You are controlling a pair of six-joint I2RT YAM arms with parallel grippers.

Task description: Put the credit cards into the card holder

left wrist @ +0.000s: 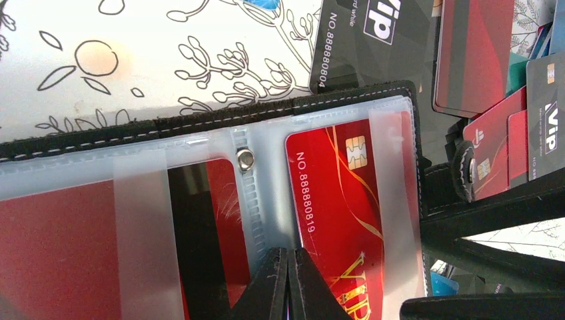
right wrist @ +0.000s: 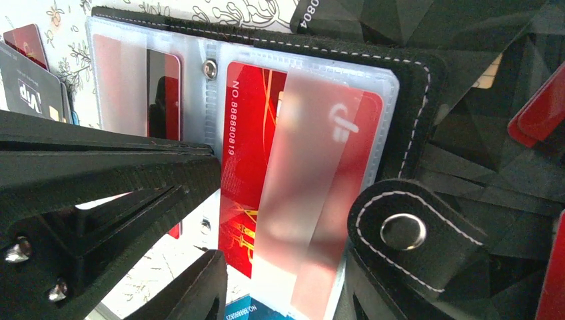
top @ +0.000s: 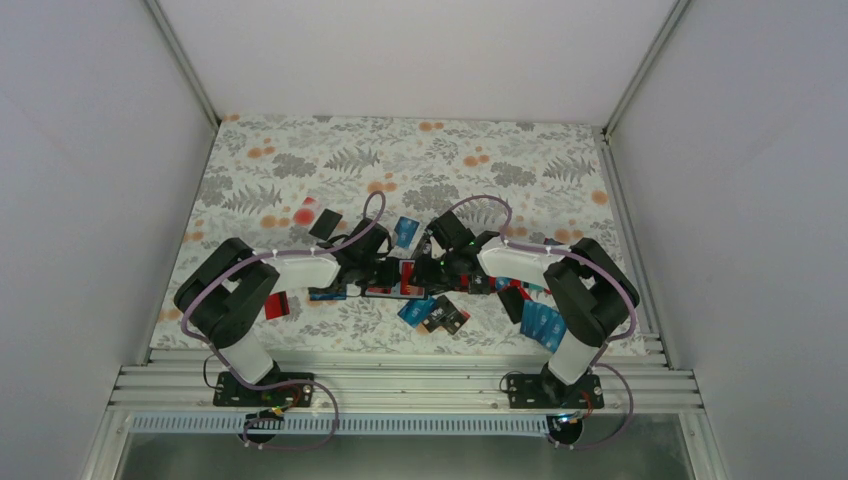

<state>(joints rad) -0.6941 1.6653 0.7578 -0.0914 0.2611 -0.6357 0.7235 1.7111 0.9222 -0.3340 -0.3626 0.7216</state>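
The card holder (left wrist: 266, 107) lies opened flat at the middle of the floral-clothed desk (left wrist: 166, 53), between the two arms, its black stitched edge framing clear plastic pockets. A red VIP card (left wrist: 340, 200) with a gold chip sits in the right-hand pocket, and a second red card (left wrist: 60, 253) shows through the pocket on the other side of the metal stud (left wrist: 246, 159) on the centre strip. The left pincer (left wrist: 288, 283) has its fingers pressed fully together, tips resting on the plastic just at the inner edge of the pocket that holds the VIP card; whether any film is nipped between them cannot be told. The right pincer (right wrist: 200, 230) stands partly open beside the lower corner of that same pocket, with the pocket's lower end showing through the gap and nothing seen held. The holder's black closing strap (right wrist: 403, 230) with its snap lies curled at that side. A black VIP card (left wrist: 373, 40) rests just beyond the holder's far edge. More credit cards (top: 435, 312) lie loose around it, with a blue stack (top: 543, 325) near the right arm's base and a lone black card (top: 325, 222) farther back.
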